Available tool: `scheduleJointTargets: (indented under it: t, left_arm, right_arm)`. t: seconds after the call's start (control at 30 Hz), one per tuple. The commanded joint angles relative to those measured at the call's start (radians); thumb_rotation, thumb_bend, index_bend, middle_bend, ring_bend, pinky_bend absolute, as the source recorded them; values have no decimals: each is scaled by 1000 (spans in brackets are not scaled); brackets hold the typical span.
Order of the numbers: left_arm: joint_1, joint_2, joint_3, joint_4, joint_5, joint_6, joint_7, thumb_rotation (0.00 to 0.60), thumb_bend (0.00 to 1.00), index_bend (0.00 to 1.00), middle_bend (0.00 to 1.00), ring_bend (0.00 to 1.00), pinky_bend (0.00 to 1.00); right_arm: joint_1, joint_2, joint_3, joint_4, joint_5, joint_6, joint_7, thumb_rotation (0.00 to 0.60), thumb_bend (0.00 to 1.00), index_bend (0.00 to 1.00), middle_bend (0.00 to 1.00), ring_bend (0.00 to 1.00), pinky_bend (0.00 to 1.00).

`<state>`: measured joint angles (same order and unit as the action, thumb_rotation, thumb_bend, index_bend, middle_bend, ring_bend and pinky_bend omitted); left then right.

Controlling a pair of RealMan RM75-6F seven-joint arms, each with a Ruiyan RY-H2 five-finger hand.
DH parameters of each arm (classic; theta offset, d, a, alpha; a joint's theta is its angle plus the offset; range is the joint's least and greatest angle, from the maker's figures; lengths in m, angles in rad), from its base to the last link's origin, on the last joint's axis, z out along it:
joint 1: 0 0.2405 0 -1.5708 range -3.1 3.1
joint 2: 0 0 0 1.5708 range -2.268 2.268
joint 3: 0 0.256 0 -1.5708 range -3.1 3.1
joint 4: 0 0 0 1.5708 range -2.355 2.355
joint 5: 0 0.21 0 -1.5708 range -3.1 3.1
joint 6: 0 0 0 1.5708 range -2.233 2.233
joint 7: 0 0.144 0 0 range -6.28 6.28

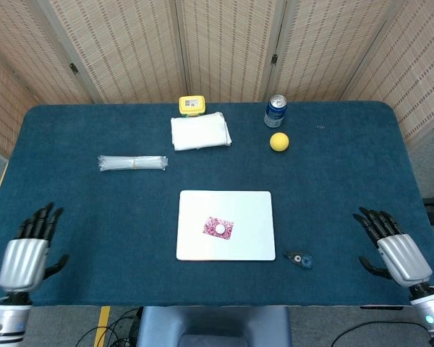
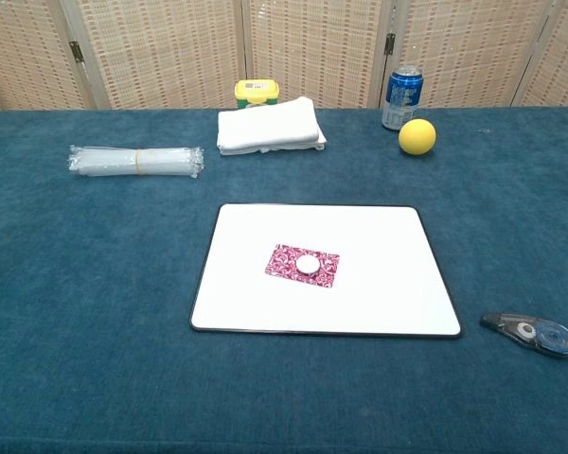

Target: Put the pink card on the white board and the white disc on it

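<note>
Pink card (image 1: 218, 228) lies on white board (image 1: 226, 225), white disc (image 1: 220, 228) on top of it, well between both hands. Left hand (image 1: 26, 254) and right hand (image 1: 392, 251) empty, fingers spread, at the surface's (image 1: 79, 210) near corners.

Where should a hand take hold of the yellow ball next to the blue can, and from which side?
Grip the yellow ball across its widest part, coming from above. It is round, so lower contact would likely roll it. The blue can stands close behind it to its left, so set the fingers front and right, probably with the right hand, which is nearer.
</note>
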<state>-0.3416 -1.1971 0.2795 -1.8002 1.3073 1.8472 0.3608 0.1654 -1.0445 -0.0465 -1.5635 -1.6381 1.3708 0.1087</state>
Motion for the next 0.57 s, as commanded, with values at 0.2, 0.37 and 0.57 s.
scheduleJointTargets:
  t: [0.2, 0.37, 0.57]
  left_arm:
    - [163, 31, -41, 145, 33, 40, -206, 600, 272, 0, 0, 25, 201]
    - [187, 65, -60, 129, 51, -6, -250, 600, 272, 0, 0, 25, 202]
    - [207, 82, -95, 128, 59, -57, -243, 600, 272, 0, 0, 24, 201]
  right_arm:
    - [-28, -58, 18, -42, 56, 10, -199, 600, 238, 0, 0, 0, 0]
    - [-34, -71, 20, -55, 61, 16, -246, 600, 238, 0, 0, 0, 0]
    - [-30, -84, 28, -55, 66, 10, -274, 600, 237, 0, 0, 0, 0]
